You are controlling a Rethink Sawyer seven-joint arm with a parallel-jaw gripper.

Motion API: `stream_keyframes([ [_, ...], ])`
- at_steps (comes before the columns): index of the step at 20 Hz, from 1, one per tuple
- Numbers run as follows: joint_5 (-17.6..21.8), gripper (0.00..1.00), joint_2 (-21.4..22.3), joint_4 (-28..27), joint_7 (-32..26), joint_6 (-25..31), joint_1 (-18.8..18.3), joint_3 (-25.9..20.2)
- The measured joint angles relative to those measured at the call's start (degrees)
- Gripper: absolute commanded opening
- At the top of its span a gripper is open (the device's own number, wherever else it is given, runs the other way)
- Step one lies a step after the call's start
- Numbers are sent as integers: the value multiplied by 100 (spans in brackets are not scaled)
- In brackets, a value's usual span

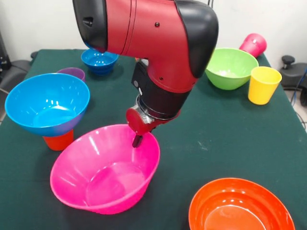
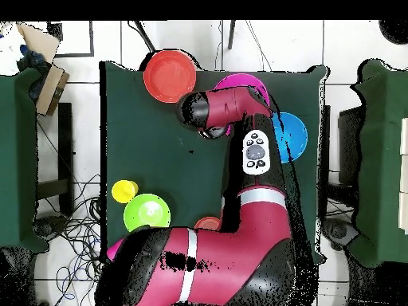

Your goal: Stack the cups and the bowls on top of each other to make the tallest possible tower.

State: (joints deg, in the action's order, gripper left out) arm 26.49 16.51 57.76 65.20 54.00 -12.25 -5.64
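Note:
The very large pink bowl (image 1: 105, 167) stands upright and empty near the table's front; in the overhead view (image 2: 239, 80) the arm partly covers it. My gripper (image 1: 137, 140) holds the pink bowl by its far rim, one finger inside the bowl. The medium blue bowl (image 1: 48, 103) rests on top of the orange cup (image 1: 58, 140), left of the pink bowl. The large orange bowl (image 1: 240, 208) is at the front right. The purple cup (image 1: 72, 73) and small blue bowl (image 1: 99, 60) stand at the far left.
The lime green bowl (image 1: 230, 67), the yellow cup (image 1: 263, 85) and the magenta cup (image 1: 253, 44) lying on its side are at the far right. A small orange bowl (image 2: 209, 224) shows in part beside the arm. The bulky red arm (image 1: 153, 43) hides the table's far middle.

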Motion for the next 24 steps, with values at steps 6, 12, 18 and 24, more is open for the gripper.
stream_keyframes([
  [6, 1, 0, -60, -1, 0, -1, 48, 105],
  [12, -1, 0, -53, 2, 0, -65, 85, 154],
  [18, -31, 0, -10, 34, 0, -195, 84, 160],
  [24, -103, 0, 119, 74, 0, -195, 33, 162],
])
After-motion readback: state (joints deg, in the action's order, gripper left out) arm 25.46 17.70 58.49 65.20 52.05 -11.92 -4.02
